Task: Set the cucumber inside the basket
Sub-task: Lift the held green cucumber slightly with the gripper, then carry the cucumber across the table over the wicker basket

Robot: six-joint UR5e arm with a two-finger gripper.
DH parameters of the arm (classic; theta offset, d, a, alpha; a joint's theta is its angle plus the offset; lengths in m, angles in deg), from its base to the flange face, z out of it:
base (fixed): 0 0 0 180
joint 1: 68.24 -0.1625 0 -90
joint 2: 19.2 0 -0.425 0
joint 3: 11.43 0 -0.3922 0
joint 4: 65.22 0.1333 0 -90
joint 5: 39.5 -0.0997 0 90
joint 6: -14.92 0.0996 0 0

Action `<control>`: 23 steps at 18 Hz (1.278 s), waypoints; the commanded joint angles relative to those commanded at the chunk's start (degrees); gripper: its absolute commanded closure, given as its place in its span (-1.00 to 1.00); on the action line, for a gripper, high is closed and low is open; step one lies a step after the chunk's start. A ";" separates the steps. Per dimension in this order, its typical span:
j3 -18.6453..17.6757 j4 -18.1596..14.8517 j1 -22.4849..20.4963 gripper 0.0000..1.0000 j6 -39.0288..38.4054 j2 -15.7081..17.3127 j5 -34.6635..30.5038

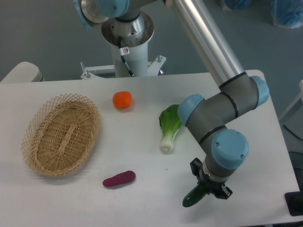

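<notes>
The cucumber (193, 197) is a slim dark green piece near the table's front edge, right of centre. My gripper (206, 186) points down over its right end, with its fingers on either side of it and seemingly shut on it. The cucumber is lifted off the table. The basket (60, 134) is a shallow oval tan wicker one at the left of the table, empty, far from the gripper.
A bok choy (169, 128) lies in the middle, just left of my arm's wrist. A purple eggplant-like piece (119, 179) lies front centre between basket and cucumber. An orange round fruit (122, 100) sits further back. The robot base (128, 38) stands behind the table.
</notes>
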 joint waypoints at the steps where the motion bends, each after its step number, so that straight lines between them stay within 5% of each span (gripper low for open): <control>1: -0.09 0.00 0.00 0.68 0.00 0.09 0.00; 16: -3.78 0.53 2.98 0.66 -5.10 2.63 0.97; 23: -11.94 0.70 8.78 0.66 -12.28 9.05 2.20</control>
